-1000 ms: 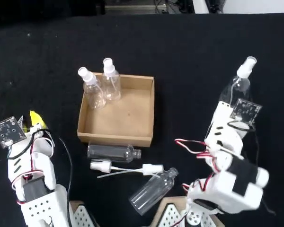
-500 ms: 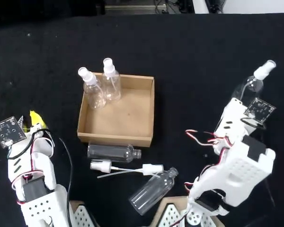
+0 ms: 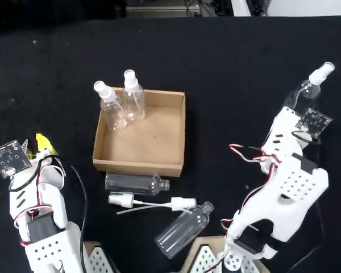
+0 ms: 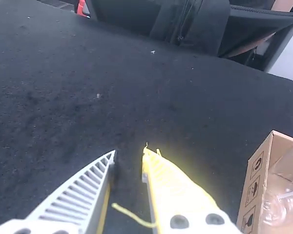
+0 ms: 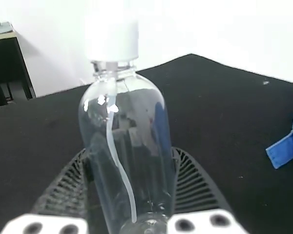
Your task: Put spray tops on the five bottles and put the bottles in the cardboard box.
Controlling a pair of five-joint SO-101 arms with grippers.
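right gripper (image 5: 130, 161): clamped on clear plastic bottle with white spray top (image 5: 122, 117), far right
left gripper (image 4: 128, 153): narrowly apart, empty, near left
brown cardboard box (image 3: 139, 165): centre, two capped bottles (image 3: 112, 114) inside

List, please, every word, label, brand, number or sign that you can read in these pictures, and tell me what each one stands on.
No words, brands or numbers can be read in any view.
Small black pictogram signs on the outer side wall of the cardboard box: too blurred to make out.
The capped bottle in the right wrist view: clear, with no label visible.
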